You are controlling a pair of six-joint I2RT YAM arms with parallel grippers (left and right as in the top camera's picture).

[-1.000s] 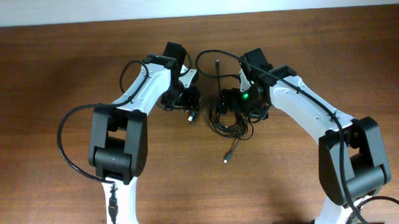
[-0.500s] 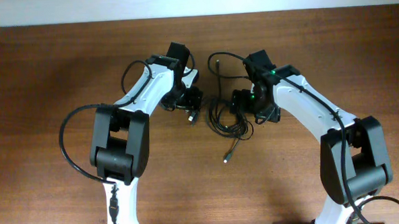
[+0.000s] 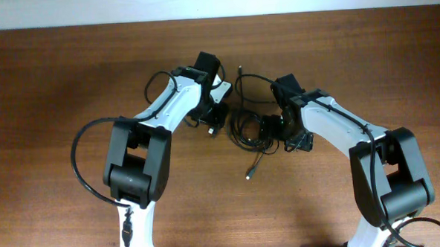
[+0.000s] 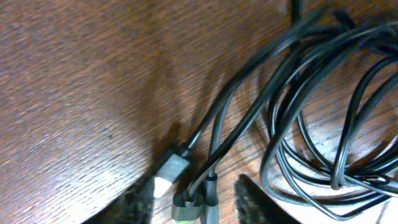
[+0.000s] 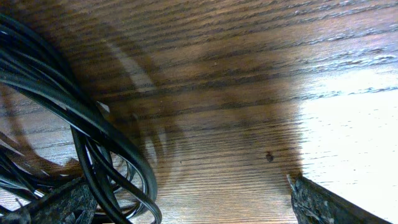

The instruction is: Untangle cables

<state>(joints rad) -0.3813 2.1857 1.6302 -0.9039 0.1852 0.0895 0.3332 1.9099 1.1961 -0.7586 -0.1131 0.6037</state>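
Observation:
The cables (image 3: 244, 131) lie as a bundle of thin black loops on the wooden table (image 3: 69, 78) between my two grippers. One loose plug end (image 3: 250, 173) trails toward the front. My left gripper (image 3: 215, 124) is at the bundle's left edge. In the left wrist view its jaws (image 4: 196, 208) stand partly open around a silver-tipped plug (image 4: 166, 174) and a second connector (image 4: 188, 204), with a gap at the right finger (image 4: 258, 202). My right gripper (image 3: 274, 132) is at the bundle's right edge, wide open (image 5: 193, 211); cable loops (image 5: 93, 143) cross its left finger (image 5: 59, 205).
Thick black cables arc from the left arm's base (image 3: 76, 156) and over the right arm (image 3: 354, 121). A pale wall strip (image 3: 215, 3) borders the table's far edge. Bare wood lies to the right of the loops in the right wrist view.
My left gripper has shifted right onto the plug ends, and its jaws have narrowed. My right gripper has moved toward the front, staying wide open beside the bundle.

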